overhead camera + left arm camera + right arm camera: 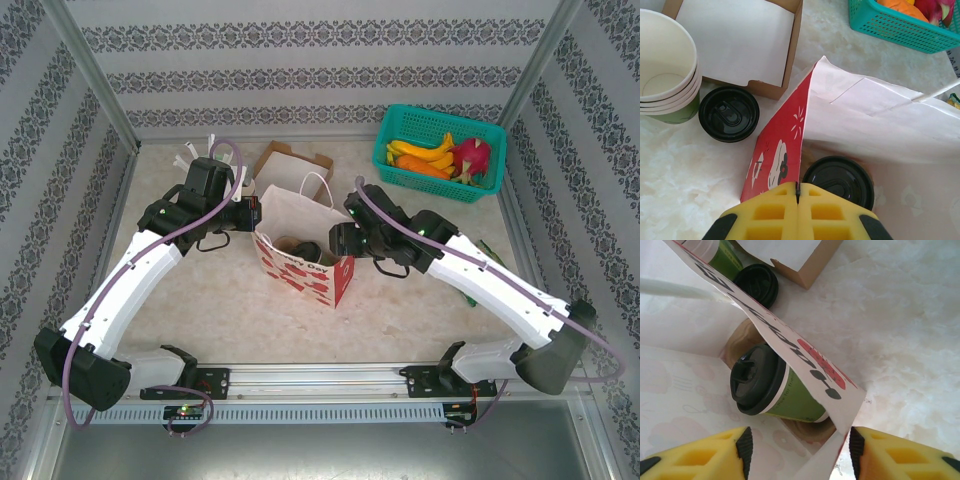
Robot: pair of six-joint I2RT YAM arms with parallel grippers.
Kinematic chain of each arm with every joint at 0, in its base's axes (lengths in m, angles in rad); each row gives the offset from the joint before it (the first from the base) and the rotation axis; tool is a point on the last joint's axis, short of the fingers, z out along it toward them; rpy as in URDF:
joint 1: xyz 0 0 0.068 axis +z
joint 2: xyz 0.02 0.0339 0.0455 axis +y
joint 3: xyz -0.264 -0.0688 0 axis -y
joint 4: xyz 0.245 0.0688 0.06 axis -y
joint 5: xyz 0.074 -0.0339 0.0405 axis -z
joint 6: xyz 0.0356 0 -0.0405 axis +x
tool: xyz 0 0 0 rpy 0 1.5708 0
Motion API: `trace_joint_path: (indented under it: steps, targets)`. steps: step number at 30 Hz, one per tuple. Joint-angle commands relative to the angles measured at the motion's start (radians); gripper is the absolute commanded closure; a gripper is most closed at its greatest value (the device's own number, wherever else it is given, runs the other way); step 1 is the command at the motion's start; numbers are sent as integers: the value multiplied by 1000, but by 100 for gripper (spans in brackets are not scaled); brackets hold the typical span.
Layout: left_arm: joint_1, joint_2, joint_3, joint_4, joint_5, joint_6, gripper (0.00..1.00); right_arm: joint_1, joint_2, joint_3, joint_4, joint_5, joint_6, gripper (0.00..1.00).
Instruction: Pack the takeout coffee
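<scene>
Yellow fingers (pixel 765 215) of the left gripper (pixel 797 192) are pressing together at the bottom of the left wrist view, pinching the red side rim of the bag (pixel 865 115). Just past them the coffee (pixel 840 180) is sitting inside the bag, its black lid showing. Outside the bag a loose lid (pixel 729 114) is lying flat on the table (pixel 685 175), touching a stack of cups (pixel 665 75). A box (pixel 740 45) with a white liner is sitting behind them, and a teal basket (pixel 900 30) is sitting at top right.

Right wrist view: the right gripper (pixel 800 445) is standing spread, one finger inside the bag and one outside, with the bag's corner wall between them, gripping nothing. The coffee is leaning over inside the bag, lid toward the camera, green side against the printed wall, resting on a brown carrier (pixel 742 337).

Top view: both arms are reaching inward to the bag at table centre, left gripper at its left rim, right gripper at its right rim. The bag is standing open. Fruit (pixel 430 155) is lying in the basket at the far right, well apart from the bag; the box is sitting just behind the bag.
</scene>
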Motion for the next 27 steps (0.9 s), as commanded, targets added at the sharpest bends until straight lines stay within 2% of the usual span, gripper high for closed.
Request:
trace_joint_path:
  steps: [1, 7, 12, 18, 22, 27]
  targets:
    - [-6, -8, 17, 20, 13, -15, 100, 0, 24, 57, -58, 44, -53, 48]
    - [-6, -27, 1, 42, 47, -14, 97, -7, 61, 105, -81, 50, -109, 56]
    - [-7, -44, -10, 52, 68, -8, 85, -24, 102, 148, -93, 37, -158, 63]
    - [-5, -86, -29, 107, 134, -8, 55, -60, 147, 204, -113, 24, -230, 70]
    - [-5, -114, -48, 132, 137, -8, 35, -87, 168, 226, -110, 1, -257, 73]
    - [6, -136, -72, 160, 129, -23, 16, -111, 185, 246, -104, 3, -276, 78]
